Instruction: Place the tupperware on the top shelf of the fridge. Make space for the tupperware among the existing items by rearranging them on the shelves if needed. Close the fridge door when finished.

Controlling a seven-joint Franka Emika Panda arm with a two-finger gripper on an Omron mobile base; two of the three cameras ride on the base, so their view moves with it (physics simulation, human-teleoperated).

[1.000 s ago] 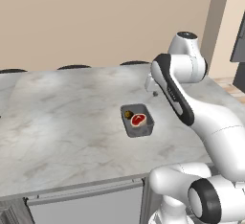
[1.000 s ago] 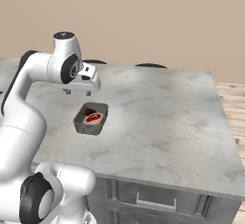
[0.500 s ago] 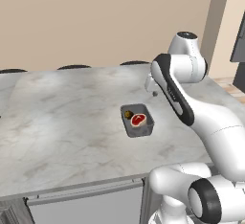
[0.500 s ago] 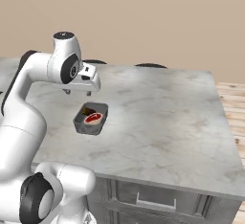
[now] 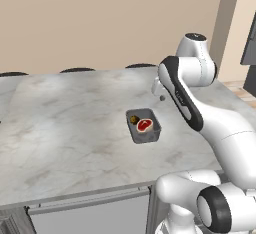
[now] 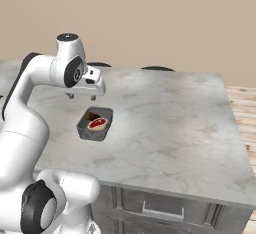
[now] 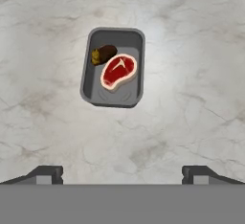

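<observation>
The tupperware is a small grey open tray on the marble counter. It holds a red steak and a small dark brown food piece. My gripper hangs above the counter, on the near side of the tray and well above it, pointing down. Its fingers stand wide apart with nothing between them. The fridge, its shelves, its door and the existing items are out of view.
The marble counter stretches wide around the tray. Dark round stool tops line its far edge before a beige wall. A drawer front sits under the near edge. A dark panel stands far right; wood floor lies beyond.
</observation>
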